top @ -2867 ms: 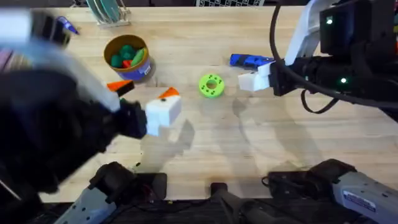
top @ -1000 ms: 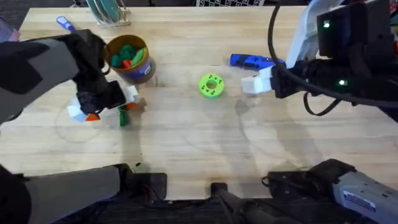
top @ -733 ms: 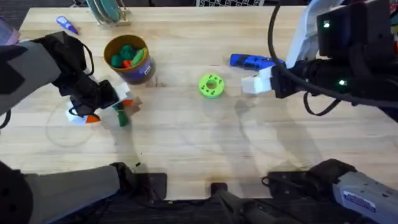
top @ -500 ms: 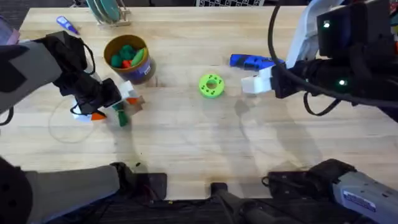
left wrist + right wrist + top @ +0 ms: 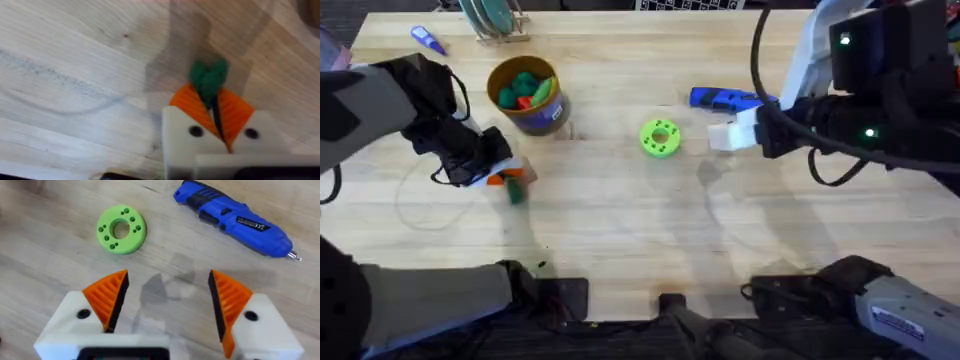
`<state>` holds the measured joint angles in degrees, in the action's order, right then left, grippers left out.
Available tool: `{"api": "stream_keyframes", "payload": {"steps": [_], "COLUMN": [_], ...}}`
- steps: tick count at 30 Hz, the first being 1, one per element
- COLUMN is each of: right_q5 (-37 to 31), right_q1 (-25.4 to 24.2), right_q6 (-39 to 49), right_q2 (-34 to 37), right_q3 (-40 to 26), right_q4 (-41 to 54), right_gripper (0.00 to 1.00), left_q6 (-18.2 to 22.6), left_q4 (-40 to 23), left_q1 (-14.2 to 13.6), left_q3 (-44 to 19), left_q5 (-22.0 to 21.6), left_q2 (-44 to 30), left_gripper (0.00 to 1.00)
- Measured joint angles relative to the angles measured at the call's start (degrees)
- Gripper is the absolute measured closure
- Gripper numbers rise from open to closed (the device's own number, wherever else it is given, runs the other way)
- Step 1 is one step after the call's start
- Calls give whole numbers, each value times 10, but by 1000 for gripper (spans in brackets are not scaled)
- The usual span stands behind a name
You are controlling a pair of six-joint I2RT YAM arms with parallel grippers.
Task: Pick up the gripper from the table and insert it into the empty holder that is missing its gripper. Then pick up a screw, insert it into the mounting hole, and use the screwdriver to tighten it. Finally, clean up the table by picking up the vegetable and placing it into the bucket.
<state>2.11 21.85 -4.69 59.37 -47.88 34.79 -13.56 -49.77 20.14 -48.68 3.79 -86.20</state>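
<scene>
Green vegetable (image 5: 209,80) is pinched between the left tool's (image 5: 214,111) orange pads (image 5: 191,107), leafy end sticking out past the tips, stem hidden in the near-shut gap. Left tool clenched on it, low over the bench (image 5: 640,230). Overhead puts the left tool (image 5: 498,177) at the left side of the bench, just in front of the bucket (image 5: 526,93) and not over it. Vegetable (image 5: 514,189) shows there as a green bit at the tool's tip, touching or nearly touching the wood; can't tell which.

Bucket already holds green and red toy pieces (image 5: 523,88).

Right tool (image 5: 167,302) is released, jaws wide apart, nothing between them. It hangs above bare wood at right centre (image 5: 725,135). Both of its white finger mounts carry an orange pad (image 5: 107,297).

Screwdriver (image 5: 232,219) lies flat on the bench just beyond the right tool, metal bit (image 5: 294,256) pointing away from the green disc (image 5: 121,229). Overhead: screwdriver (image 5: 723,98) partly covered by the right arm, disc (image 5: 660,137) between bucket and right tool.

Small blue-handled tool (image 5: 426,40) sits at the far left corner, next to a wire rack (image 5: 495,20) at the back edge.
</scene>
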Motion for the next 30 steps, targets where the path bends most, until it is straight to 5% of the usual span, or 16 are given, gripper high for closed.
{"api": "stream_keyframes", "payload": {"steps": [2,9,16,23,30], "right_q5": [-2,-4,-4,-4,-4], "right_q1": [0,0,0,0,0], "right_q6": [0,0,0,0,0], "right_q2": [0,0,0,0,0], "right_q3": [0,0,0,0,0], "right_q4": [0,0,0,0,0], "right_gripper": [50,49,49,51,51], "left_q6": [3,4,3,2,1], "left_q4": [-8,-117,-199,-46,64], "left_q1": [0,-5,-5,-6,-46], "left_q3": [-2,-39,-145,-167,-167], "left_q5": [3,7,12,77,115], "left_q2": [-1,5,105,199,161], "left_gripper": [984,985,986,987,988]}}
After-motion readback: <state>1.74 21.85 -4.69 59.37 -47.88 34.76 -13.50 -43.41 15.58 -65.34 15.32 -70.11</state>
